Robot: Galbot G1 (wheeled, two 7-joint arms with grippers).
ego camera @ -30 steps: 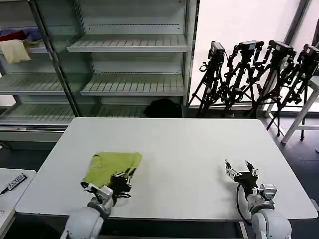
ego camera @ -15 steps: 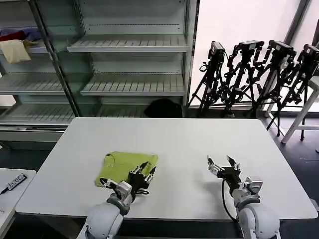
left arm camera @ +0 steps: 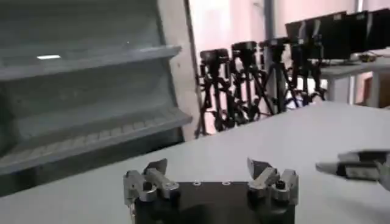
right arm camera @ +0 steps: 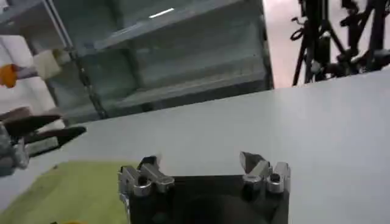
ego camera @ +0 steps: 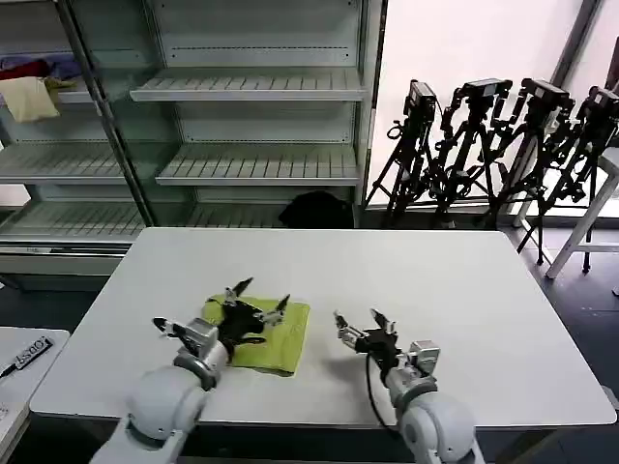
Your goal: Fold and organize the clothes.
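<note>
Both hands spread wide; left hand (ego camera: 259, 299) has lifted off T-shirt (ego camera: 280, 338).

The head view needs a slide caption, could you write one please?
Both open grippers, left and right, flank a folded lime T-shirt on the white table.

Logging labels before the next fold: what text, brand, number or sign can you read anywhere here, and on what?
No readable text in any view.
Folded lime yellow-green cotton T-shirt: plain side up, no print or label legible.
Small dark device on the white side surface at the head view's left edge: pale markings, too small to read.
</note>
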